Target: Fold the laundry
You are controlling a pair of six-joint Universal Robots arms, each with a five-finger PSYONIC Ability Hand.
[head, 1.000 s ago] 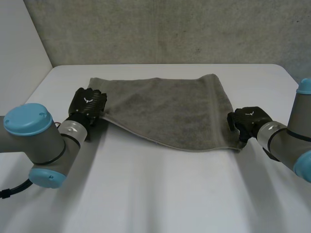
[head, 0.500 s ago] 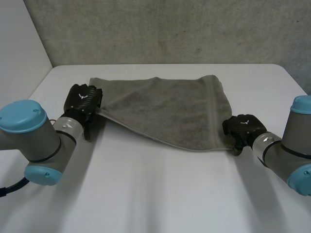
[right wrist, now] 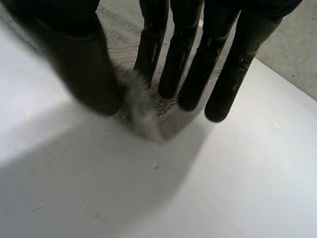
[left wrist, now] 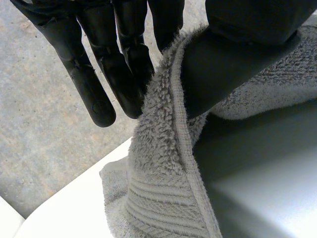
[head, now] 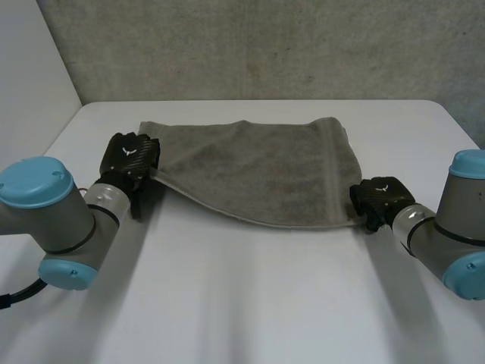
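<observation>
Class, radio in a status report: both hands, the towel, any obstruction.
Left hand pinches near left corner of grey towel. Right hand pinches near right corner. Towel spread, unfolded, on white table. No obstruction seen.

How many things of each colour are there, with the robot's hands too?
grey towel: 1
black hands: 2, the left hand and the right hand
white table: 1
Total: 4
</observation>
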